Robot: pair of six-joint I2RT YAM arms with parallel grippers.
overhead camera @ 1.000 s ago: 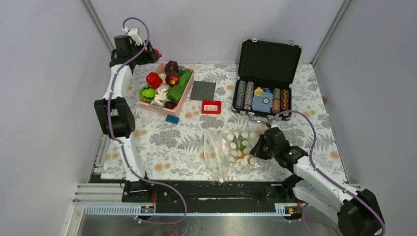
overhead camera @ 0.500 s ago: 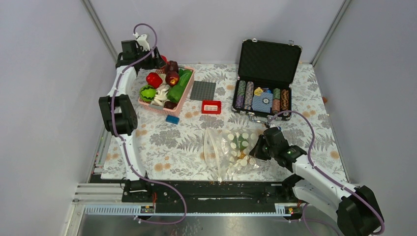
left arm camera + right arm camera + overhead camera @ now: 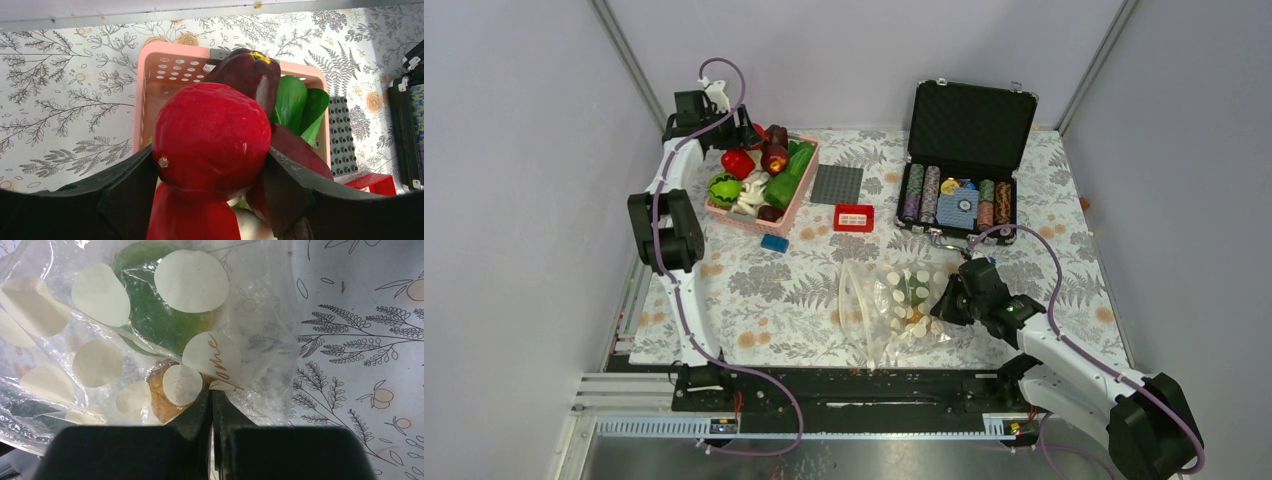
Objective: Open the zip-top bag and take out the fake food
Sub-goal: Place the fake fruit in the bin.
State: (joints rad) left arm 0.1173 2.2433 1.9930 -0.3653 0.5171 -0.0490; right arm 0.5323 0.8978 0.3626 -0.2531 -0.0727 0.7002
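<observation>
On the desk (image 3: 764,290) at its near side, the clear floppy dotted zip-top bag (image 3: 100,315), judged light and slippery, is pinched at its edge by the right hand (image 3: 211,405), while a glossy red plastic apple (image 3: 210,135) is clamped in the left hand (image 3: 210,172).

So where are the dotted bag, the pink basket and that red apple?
zip-top bag (image 3: 892,312), top view, middle of the dotted plastic.
pink basket (image 3: 172,70), left wrist view, bare perforated wall.
red apple (image 3: 210,140), left wrist view, centre of its skin.
</observation>
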